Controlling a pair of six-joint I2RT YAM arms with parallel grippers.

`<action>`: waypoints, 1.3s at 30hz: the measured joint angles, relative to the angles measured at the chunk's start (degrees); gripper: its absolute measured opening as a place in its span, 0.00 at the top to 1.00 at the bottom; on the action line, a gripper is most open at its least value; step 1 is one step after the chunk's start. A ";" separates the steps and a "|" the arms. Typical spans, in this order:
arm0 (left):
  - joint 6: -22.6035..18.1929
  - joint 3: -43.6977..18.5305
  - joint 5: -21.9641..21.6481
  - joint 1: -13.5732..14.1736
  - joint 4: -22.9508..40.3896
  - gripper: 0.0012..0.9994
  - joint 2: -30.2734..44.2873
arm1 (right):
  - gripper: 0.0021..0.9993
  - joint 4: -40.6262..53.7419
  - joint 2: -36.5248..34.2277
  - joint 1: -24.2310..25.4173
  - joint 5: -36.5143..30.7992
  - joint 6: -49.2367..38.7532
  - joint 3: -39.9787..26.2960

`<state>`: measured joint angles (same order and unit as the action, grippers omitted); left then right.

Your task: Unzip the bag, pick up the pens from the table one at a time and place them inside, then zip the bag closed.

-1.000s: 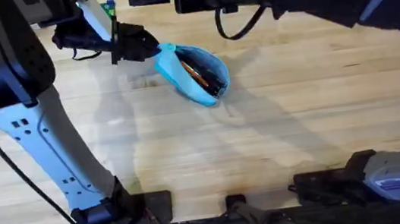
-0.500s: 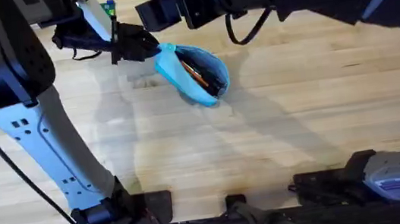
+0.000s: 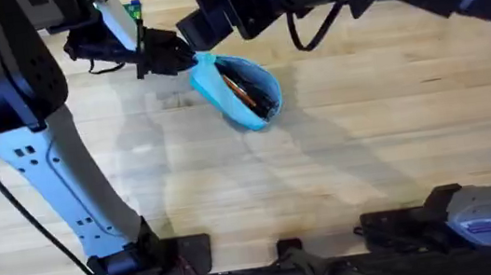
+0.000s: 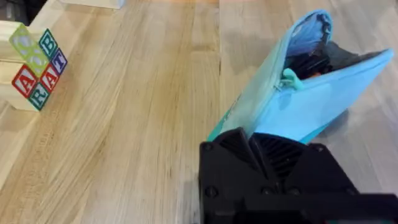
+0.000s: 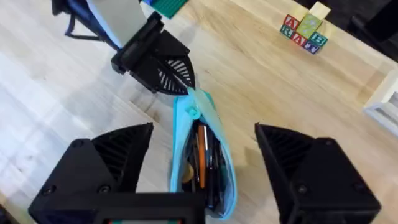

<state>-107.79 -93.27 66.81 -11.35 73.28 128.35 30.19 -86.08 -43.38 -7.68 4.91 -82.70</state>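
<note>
Lying on the table (image 3: pixel 395 128) in the upper middle of the overhead frame: the bag (image 3: pixel 238 91), turquoise, slanting from upper left to lower right, zipper open along its length; showing inside the opening, orange-red and dark pens (image 3: pixel 242 92), packed side by side. Gripping the bag's upper-left end: the left gripper (image 3: pixel 181 57), reaching in from the upper left of the overhead frame, fingers pinching the fabric at that end; in the left wrist view, the same gripper (image 4: pixel 261 140) sitting at the lower centre with the bag (image 4: pixel 305 93) rising out of it toward the upper right, mouth gaping, a small turquoise zipper pull (image 4: pixel 289 79) hanging at the seam. Hovering just above the bag's upper end in the overhead frame: the right gripper (image 3: pixel 212 19), coming in from the upper right; in the right wrist view, its fingers (image 5: pixel 109 165) spreading wide at either side of the bag (image 5: pixel 205 155), not touching it, pens (image 5: pixel 202 158) visible between them. Standing at the upper right of the right wrist view: lettered blocks (image 5: pixel 303 31), well apart from the bag.
</note>
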 joint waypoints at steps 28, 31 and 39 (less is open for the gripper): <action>0.00 0.00 0.00 0.00 0.00 0.96 0.00 | 0.00 -1.61 -9.54 0.00 2.64 -5.20 -0.15; 0.00 0.00 0.00 0.00 0.00 0.96 0.00 | 0.00 -1.68 -10.92 0.00 2.70 -5.20 -0.40; 0.00 0.00 0.00 0.00 0.00 0.96 0.00 | 0.01 -2.21 -14.20 0.00 3.84 -5.32 -1.50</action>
<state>-107.79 -93.27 66.81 -11.35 73.28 128.35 27.98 -100.29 -43.38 -3.84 -0.41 -84.19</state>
